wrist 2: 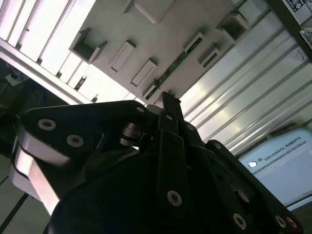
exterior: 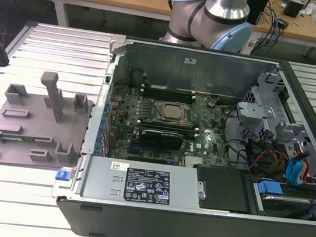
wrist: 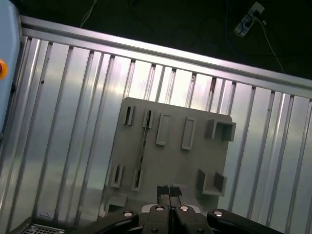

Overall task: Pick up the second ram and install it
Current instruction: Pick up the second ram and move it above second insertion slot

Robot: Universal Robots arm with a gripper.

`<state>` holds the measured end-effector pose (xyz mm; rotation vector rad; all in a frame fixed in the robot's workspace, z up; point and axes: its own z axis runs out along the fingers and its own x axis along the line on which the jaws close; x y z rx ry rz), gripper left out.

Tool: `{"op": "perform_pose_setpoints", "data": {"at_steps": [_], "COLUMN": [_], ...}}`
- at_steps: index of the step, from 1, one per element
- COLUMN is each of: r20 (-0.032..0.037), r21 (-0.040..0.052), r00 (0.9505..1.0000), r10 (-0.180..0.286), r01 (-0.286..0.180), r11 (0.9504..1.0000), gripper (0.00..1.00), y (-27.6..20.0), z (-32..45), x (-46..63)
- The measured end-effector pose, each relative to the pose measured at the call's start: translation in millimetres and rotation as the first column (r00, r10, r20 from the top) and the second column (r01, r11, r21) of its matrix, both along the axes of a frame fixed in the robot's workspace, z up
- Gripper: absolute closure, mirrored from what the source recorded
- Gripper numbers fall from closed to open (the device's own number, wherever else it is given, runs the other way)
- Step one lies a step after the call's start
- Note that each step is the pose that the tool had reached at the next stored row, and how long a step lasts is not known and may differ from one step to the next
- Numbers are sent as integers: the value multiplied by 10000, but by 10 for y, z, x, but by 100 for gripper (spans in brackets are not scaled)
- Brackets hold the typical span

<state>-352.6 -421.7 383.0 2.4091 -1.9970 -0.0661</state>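
The second ram (wrist: 143,148) is a thin green stick standing on edge in slotted holders of the grey tray (wrist: 195,161). In the second wrist view the ram (wrist 2: 171,69) runs slantwise across the tray (wrist 2: 161,44). My gripper (wrist: 168,189) hangs above the tray's edge, apart from it and a short way to one side of the stick. Its two black fingertips are pressed together with nothing between them. The second wrist view shows the gripper (wrist 2: 168,100) from behind its linkage. The tray (exterior: 24,147) lies at the exterior view's left.
An open computer case (exterior: 202,136) stands at the exterior view's right of the tray, with the CPU socket (exterior: 173,113) and long memory slots (exterior: 167,92) inside it. A black-covered card (exterior: 158,136) sits in front of the socket. The ribbed metal table (wrist: 73,122) surrounds the tray.
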Motion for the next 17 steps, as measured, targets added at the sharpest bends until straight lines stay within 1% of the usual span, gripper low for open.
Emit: {"op": "perform_pose_setpoints", "data": {"at_steps": [1,3,4,6,7,9,10,11,14,15,16,17], "r20": [2,0,-1,0,0,1,1,0,0,-1,-1,-1], "r21": [17,22,21,22,22,23,22,22,25,24,24,24], "r00": [9997,9985,9957,9893,9830,9773,9718,9703,9701,9702,9702,9701], "r10": [-226,-553,-922,-1458,-1834,-2119,-2357,-2418,-2425,-2425,-2425,-2425], "r01": [226,553,922,1458,1834,2119,2357,2418,2425,2425,2425,2425], "r11": [9997,9985,9957,9893,9830,9773,9718,9703,9701,9702,9701,9701], "gripper": [92,92,92,92,92,92,92,92,92,86,86,79], "y": [0,0,0,0,0,0,0,0,0,0,0,0], "z": [-4,-8,-12,-19,-23,-26,-27,-27,-27,-27,-27,-27], "x": [0,0,0,0,0,0,0,0,0,0,0,0]}}
